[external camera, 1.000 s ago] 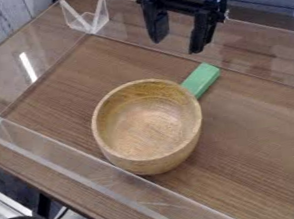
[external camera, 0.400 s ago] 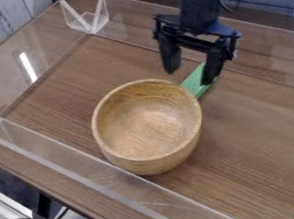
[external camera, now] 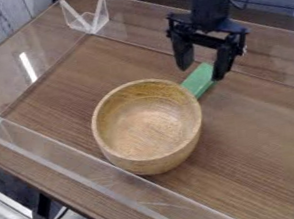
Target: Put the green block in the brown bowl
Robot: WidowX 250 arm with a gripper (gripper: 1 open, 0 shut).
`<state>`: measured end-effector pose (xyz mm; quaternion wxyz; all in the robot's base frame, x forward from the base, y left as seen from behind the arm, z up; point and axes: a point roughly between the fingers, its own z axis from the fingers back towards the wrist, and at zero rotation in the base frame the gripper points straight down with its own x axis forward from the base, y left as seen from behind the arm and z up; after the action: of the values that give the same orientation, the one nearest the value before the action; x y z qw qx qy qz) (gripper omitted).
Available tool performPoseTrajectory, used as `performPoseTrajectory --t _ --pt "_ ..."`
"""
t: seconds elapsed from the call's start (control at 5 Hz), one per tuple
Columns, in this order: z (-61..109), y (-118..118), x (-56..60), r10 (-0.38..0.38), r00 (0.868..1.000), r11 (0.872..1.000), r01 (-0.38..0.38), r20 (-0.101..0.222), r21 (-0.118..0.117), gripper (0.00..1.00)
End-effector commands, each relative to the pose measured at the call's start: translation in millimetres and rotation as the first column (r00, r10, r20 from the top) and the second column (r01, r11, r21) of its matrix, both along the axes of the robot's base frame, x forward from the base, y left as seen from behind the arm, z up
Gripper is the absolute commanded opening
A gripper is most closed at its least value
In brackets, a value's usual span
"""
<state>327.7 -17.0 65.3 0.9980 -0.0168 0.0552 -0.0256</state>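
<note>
The green block (external camera: 200, 78) lies on the wooden tabletop just right of the brown bowl (external camera: 146, 125), close to its rim or touching it. The bowl is round, light wood, with nothing inside. My gripper (external camera: 203, 60) points straight down over the block's far end, jaws open. One finger (external camera: 181, 57) stands left of the block and the other finger (external camera: 225, 65) stands right of it. The fingers straddle the block's upper part; nothing is held.
Clear acrylic walls (external camera: 62, 167) enclose the wooden table (external camera: 249, 149) on the left, front and back. A small clear bracket (external camera: 84, 16) sits at the back left corner.
The gripper has come down and shifted right toward the block, from well above the table to just over the block. Its jaws stayed open. Bowl and block have not moved.
</note>
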Motion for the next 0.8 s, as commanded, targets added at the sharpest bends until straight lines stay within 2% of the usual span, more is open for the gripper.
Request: performPoseTrajectory --t 0.0,0.4,0.6 --pt "12.3 5.6 17.8 0.000 0.998 1.000 -0.001 0.057 0.012 1.00" --pt "4.9 2.3 19.0 -0.026 0.996 0.999 0.022 0.082 0.042 1.00" --pt "5.8 3.4 18.8 -0.015 0.995 0.998 0.010 0.103 0.055 1.00"
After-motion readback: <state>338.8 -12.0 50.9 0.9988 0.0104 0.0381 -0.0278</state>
